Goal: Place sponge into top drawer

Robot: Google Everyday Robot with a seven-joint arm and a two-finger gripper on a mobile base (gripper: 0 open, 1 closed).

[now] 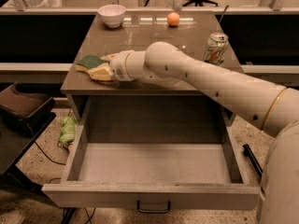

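Sponge (91,62), wavy foam, against gripper (104,71)

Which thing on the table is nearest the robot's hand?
The sponge, right by the gripper at the table's front edge; bowl, ball and can sit farther.
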